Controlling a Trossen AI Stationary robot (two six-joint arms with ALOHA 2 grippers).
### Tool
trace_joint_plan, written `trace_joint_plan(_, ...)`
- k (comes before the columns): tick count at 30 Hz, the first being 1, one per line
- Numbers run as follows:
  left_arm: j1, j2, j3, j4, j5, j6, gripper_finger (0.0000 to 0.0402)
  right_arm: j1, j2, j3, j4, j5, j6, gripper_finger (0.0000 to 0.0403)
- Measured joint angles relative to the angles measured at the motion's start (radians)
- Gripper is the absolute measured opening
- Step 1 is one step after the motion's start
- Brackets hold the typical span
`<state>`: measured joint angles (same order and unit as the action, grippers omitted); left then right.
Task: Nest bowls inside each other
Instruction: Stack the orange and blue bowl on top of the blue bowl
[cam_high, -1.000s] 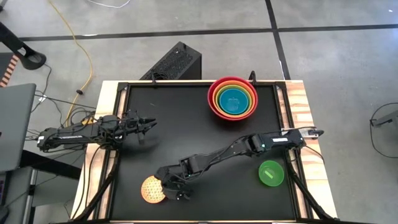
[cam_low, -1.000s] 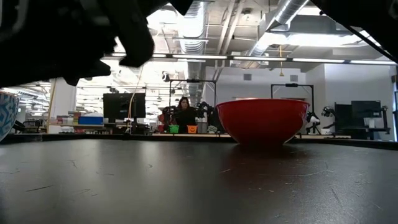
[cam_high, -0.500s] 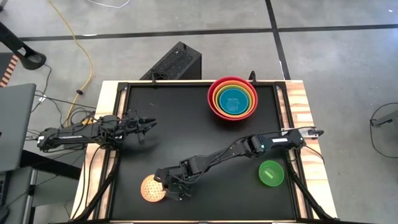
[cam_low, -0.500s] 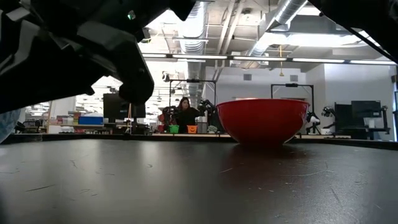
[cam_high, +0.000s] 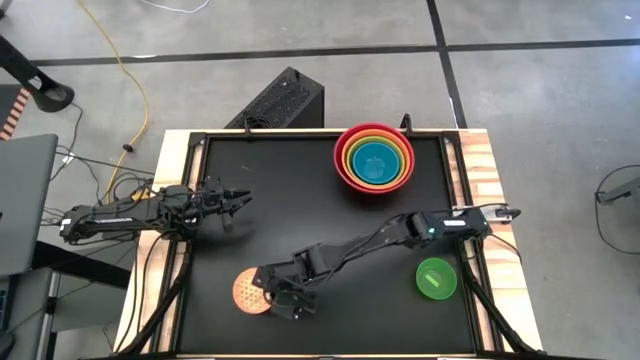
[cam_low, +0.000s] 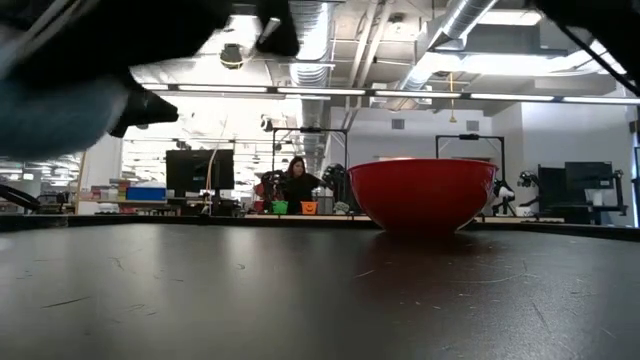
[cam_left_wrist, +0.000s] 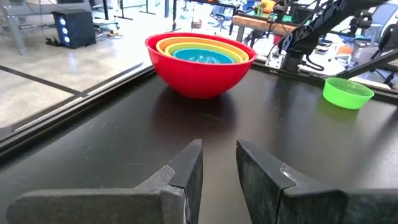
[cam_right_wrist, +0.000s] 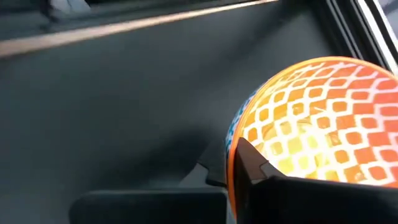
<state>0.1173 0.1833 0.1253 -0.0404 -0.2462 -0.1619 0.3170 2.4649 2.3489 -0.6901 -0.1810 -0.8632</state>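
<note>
A small bowl (cam_high: 250, 291) with an orange-and-yellow lattice inside and a blue-patterned outside is at the table's near left, with my right gripper (cam_high: 270, 297) shut on it. In the right wrist view the bowl (cam_right_wrist: 317, 124) fills the right side. A stack of bowls (cam_high: 375, 160), red outermost, then orange, yellow, lime green and blue, stands on its base at the far middle. A small green bowl (cam_high: 436, 278) rests on its base near the right edge. My left gripper (cam_high: 240, 197) waits open at the left side, pointing level across the table. My right gripper pinches the patterned bowl's rim (cam_right_wrist: 231, 163), one finger (cam_right_wrist: 258, 168) inside the bowl and the other outside its wall. The fingers slant down from the table's right side. The bowl is tilted, its inside facing the wrist camera, and it looks lifted off the table.
Wooden side rails (cam_high: 490, 170) and a dark frame edge the black tabletop (cam_high: 290, 190). A black box (cam_high: 280, 100) sits on the floor beyond the far edge. Open tabletop lies between the stack and the held bowl.
My right gripper has shut on the patterned bowl's rim and then risen, rolling a little. The bowl, which stood on the table, has come up with it and tipped, shifting slightly toward the far edge.
</note>
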Motion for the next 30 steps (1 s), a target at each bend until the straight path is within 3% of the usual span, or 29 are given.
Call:
trace_joint_plan(3, 0.000, 0.000, 0.000, -0.001, 0.000, 0.003, 0.0087, -0.013, -0.085, 0.000, -0.139, 0.013, 0.108, 0.0005)
trace_joint_plan(9, 0.000, 0.000, 0.000, -0.002, -0.002, 0.035, 0.0087, -0.077, -0.237, 0.001, -0.453, 0.167, 0.272, 0.0003)
trace_joint_plan(17, 0.000, 0.000, 0.000, -0.003, -0.002, 0.035, 0.0087, -0.284, -0.394, -0.033, -0.843, 0.269, 0.464, 0.0001)
trace_joint_plan(25, 0.000, 0.000, 0.000, -0.022, -0.004, 0.045, 0.0087, -0.582, -0.644, -0.356, -0.759, 0.266, 0.472, 0.0000)
trace_joint_plan(30, 0.000, 0.000, 0.000, -0.025, -0.004, 0.043, 0.0087, -0.722, -0.848, -0.713, -0.487, 0.266, 0.501, 0.0000)
